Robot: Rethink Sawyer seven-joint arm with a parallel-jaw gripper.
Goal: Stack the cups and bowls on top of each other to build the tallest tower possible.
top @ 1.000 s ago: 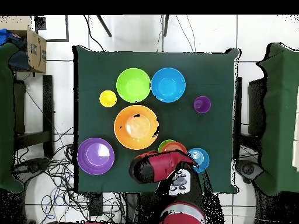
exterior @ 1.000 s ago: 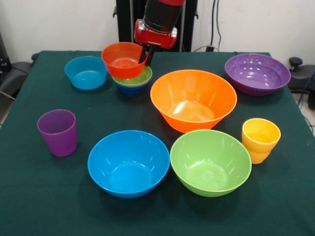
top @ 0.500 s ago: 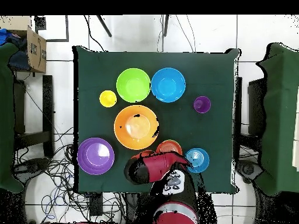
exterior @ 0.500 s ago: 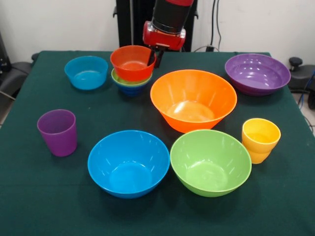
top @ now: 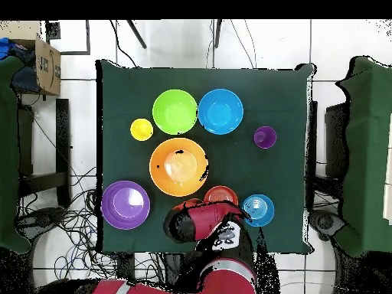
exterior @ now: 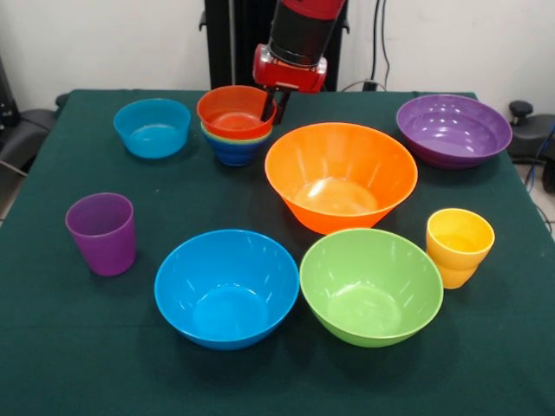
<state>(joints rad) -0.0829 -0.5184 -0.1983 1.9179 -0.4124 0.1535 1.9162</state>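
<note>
Small glossy red-orange plastic bowl [exterior: 235,112] sits nested atop green and dark blue bowls, near worktop's [exterior: 52,347] far edge. Pincer [exterior: 270,102] at its rim; grip state: cannot tell.

Front view low across the table [exterior: 78,364], overhead view straight down, both covering it

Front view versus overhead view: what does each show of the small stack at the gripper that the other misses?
Only the front view shows the stack's layers: red-orange bowl nested over a green rim, dark blue bowl lowest, and the gripper at the red-orange bowl's rim. Only the overhead view shows the arm covering part of that bowl, with the layers beneath it hidden. Both show the large orange bowl and small light blue bowl flanking the stack.
</note>
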